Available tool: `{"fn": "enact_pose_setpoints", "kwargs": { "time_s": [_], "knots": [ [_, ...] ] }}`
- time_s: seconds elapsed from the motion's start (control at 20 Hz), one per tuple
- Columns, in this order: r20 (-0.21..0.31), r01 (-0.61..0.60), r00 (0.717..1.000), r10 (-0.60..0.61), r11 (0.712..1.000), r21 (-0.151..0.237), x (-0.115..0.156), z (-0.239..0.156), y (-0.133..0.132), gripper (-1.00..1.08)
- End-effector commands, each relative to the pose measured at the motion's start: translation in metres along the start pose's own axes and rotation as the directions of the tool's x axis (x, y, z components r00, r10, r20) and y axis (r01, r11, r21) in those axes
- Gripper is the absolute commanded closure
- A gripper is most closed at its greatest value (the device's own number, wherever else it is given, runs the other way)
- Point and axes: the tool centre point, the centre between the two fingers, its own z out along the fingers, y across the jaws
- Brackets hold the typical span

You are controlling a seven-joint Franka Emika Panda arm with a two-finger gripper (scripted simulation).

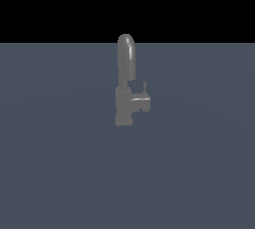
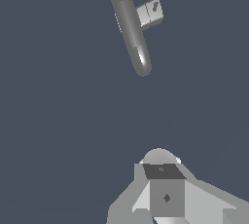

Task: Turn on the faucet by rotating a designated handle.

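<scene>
The grey faucet [image 1: 124, 81] stands upright mid-scene, its tall arched spout rising from a blocky base. The handle [image 1: 141, 102] is a short horizontal stub sticking out of the base toward the exterior view's right, with a thin pin [image 1: 145, 88] standing up from it. The wrist view looks down on the faucet [image 2: 130, 27] and the handle [image 2: 150, 12]. My gripper [image 2: 163, 170] shows only in the wrist view. Its fingers read as one closed block, empty, well apart from the faucet and touching nothing. The arm is not in the exterior view.
A flat blue-grey floor [image 1: 60, 163] spreads around the faucet on all sides. No other object shows in either view.
</scene>
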Motion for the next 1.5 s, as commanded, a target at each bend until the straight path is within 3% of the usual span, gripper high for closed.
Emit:
{"fn": "enact_pose_setpoints", "kwargs": {
  "time_s": [0.0, 0.4, 0.75, 1.1, 1.45],
  "knots": [
    [0.037, -0.032, 0.999, 0.030, 0.999, 0.032, 0.015, 0.001, -0.001, 1.08],
    [0.162, -0.140, 0.980, 0.119, 0.982, 0.127, 0.062, 0.008, -0.002, 1.08],
    [0.280, -0.244, 0.942, 0.184, 0.949, 0.200, 0.104, 0.019, 0.000, 1.08],
    [0.404, -0.355, 0.885, 0.233, 0.898, 0.260, 0.146, 0.036, 0.005, 1.08],
    [0.530, -0.472, 0.806, 0.265, 0.828, 0.304, 0.186, 0.058, 0.012, 1.08]
  ]
}}
